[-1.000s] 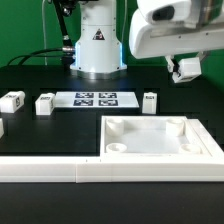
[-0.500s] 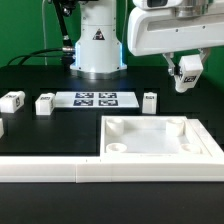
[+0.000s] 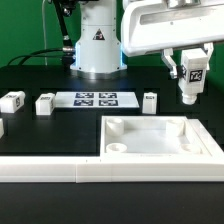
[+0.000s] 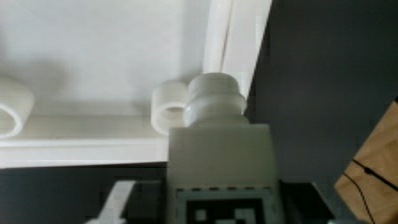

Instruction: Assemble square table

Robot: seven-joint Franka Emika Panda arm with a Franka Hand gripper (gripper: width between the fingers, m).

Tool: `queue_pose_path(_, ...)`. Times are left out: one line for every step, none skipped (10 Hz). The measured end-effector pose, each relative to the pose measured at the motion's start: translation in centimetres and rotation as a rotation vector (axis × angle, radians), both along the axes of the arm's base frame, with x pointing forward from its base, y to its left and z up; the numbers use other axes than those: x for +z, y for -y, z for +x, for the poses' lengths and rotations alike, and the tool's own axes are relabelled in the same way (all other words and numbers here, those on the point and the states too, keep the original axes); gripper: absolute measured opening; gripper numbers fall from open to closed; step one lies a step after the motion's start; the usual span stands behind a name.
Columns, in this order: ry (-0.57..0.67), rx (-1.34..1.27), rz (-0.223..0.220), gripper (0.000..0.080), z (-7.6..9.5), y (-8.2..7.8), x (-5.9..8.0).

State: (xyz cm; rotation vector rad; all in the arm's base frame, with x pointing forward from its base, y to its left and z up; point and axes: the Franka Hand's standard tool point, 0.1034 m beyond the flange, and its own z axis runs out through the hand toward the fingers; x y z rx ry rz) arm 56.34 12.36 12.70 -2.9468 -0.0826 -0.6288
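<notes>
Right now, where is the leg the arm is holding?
The leg hangs in the tool at the exterior view's right, in the air above the square table's far right corner; the wrist view shows its tip by a corner socket.

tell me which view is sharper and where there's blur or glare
Exterior view: mostly sharp, tags on the marker board read clearly, though the white arm housing looks washed out. Wrist view: soft throughout, the leg in the gripper looms close and blurred, with the square table behind hazy.

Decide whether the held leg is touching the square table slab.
Apart. The exterior view shows a dark gap between the leg and the slab.
</notes>
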Motion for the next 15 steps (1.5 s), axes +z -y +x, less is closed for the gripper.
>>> queue_pose_path(0.082, -0.005, 0.004, 0.0288, 0.0, -0.1, 0.1)
queue_pose_path(0.068, -0.003, 0.002, 0.0288, -0.4, -0.1, -0.2)
queue_pose_path(0.07, -0.003, 0.003, 0.0288, -0.3, 0.0, -0.2)
queue_pose_path(0.07, -0.004, 0.002, 0.0288, -0.3, 0.0, -0.2)
queue_pose_path(0.08, 0.005, -0.005, 0.0288, 0.6, 0.5, -0.5)
queue_pose_path(0.089, 0.004, -0.006, 0.0288, 1.8, 0.9, -0.7)
queue_pose_path(0.098, 0.011, -0.01, 0.0288, 2.8, 1.1, -0.8)
queue_pose_path(0.104, 0.02, -0.017, 0.0288, 3.5, 1.5, -1.1)
queue_pose_path(0.115, 0.027, -0.021, 0.0288, 4.3, 1.7, -1.8)
queue_pose_path(0.116, 0.025, -0.018, 0.0288, 4.8, 1.6, -2.5)
queue_pose_path(0.116, 0.026, -0.018, 0.0288, 4.8, 1.5, -2.5)
queue_pose_path(0.116, 0.025, -0.018, 0.0288, 4.7, 1.5, -2.5)
queue_pose_path(0.114, 0.025, -0.018, 0.0288, 4.7, 1.5, -2.6)
queue_pose_path(0.114, 0.025, -0.018, 0.0288, 4.7, 1.5, -2.6)
queue_pose_path(0.114, 0.026, -0.018, 0.0288, 4.7, 1.5, -2.7)
